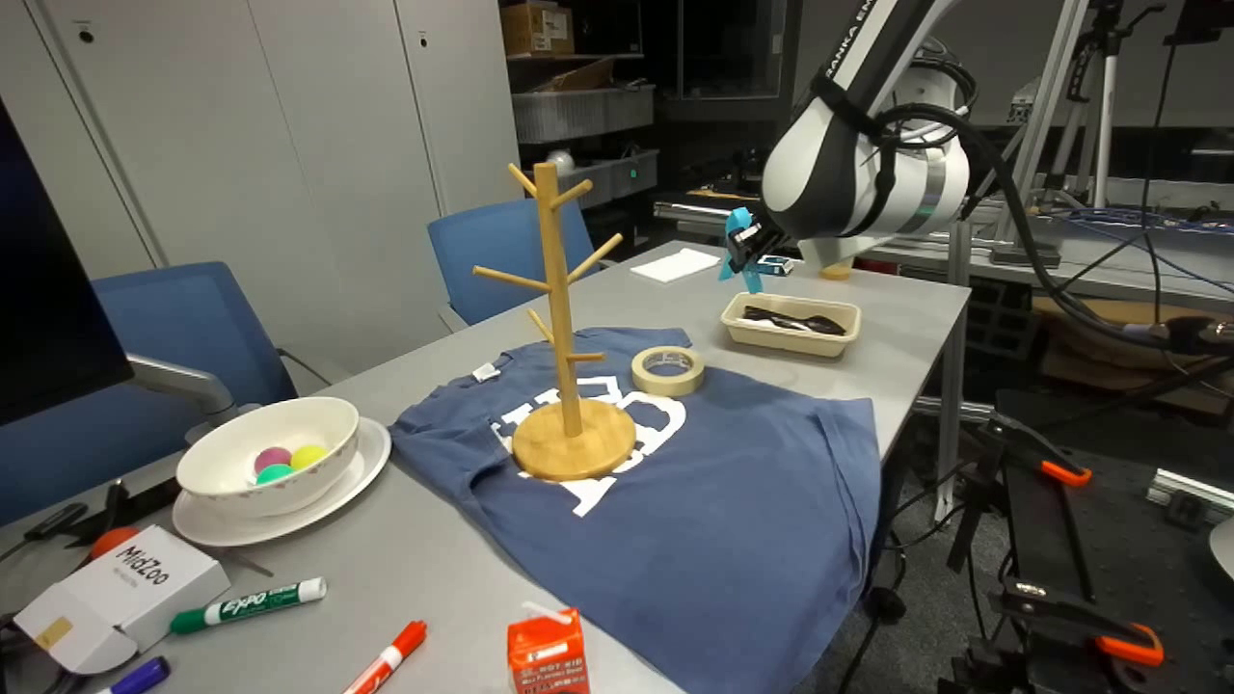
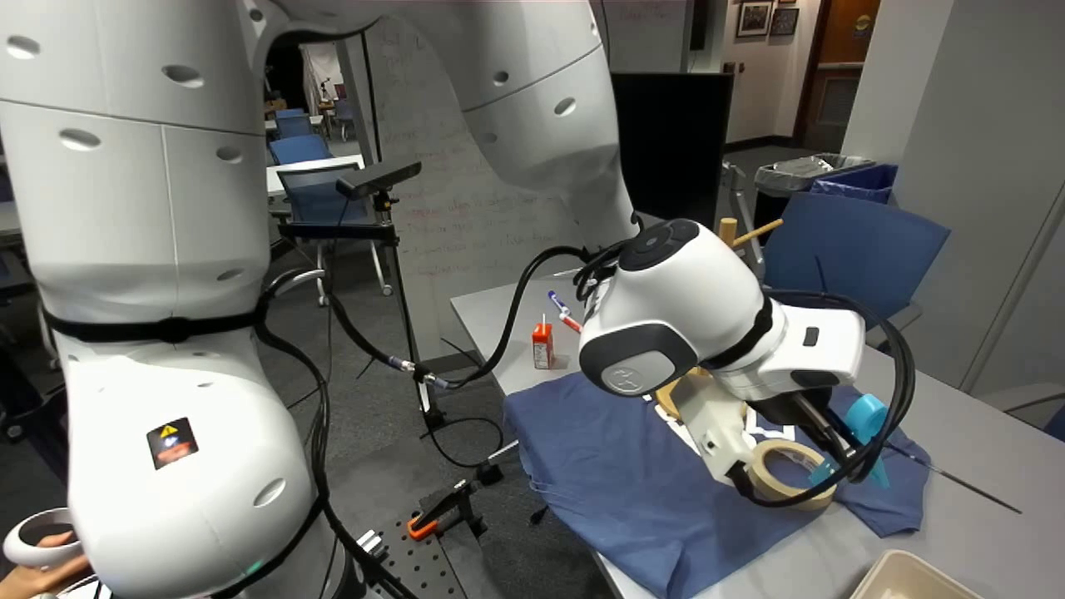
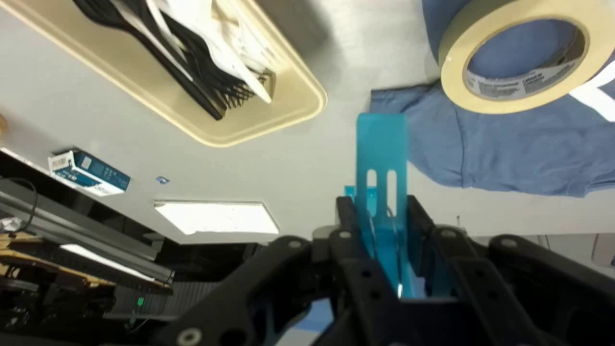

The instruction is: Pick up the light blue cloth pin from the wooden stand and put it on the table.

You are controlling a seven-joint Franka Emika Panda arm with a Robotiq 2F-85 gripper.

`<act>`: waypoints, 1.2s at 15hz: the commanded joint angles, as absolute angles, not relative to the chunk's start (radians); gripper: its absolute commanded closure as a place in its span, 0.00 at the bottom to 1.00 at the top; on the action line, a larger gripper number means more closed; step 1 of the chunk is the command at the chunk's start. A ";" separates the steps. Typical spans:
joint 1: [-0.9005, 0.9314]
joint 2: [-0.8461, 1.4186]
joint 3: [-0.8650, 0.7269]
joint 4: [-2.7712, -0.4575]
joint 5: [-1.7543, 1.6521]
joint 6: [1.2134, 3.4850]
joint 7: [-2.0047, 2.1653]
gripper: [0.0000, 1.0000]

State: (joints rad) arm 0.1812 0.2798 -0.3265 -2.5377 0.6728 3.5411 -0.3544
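The light blue cloth pin (image 3: pixel 382 139) is held between the fingertips of my gripper (image 3: pixel 377 204) in the wrist view. The pin also shows in both exterior views (image 1: pixel 739 222) (image 2: pixel 867 418). In an exterior view my gripper (image 1: pixel 744 249) is above the table (image 1: pixel 665 313), near a tray, and the pin is off the tabletop. The wooden stand (image 1: pixel 559 308) stands upright on the dark blue T-shirt, away from my gripper. In an exterior view only parts of the stand (image 2: pixel 728 230) show behind the arm. The stand is out of the wrist view.
A beige tray (image 3: pixel 307 113) of cutlery and a tape roll (image 3: pixel 449 72) are near my gripper. The T-shirt (image 1: pixel 733 482) covers much of the table. A white pad (image 3: pixel 216 216) and small box (image 3: pixel 89 173) lie farther back. A bowl (image 1: pixel 222 453), markers and red carton (image 1: pixel 548 651) stand elsewhere.
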 commanded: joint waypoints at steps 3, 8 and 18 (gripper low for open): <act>0.219 0.295 -0.383 -2.521 0.713 3.326 -0.383 0.93; 0.297 0.335 -0.497 -2.507 0.675 3.163 -0.335 0.93; 0.445 0.338 -0.655 -2.479 0.582 3.015 -0.215 0.09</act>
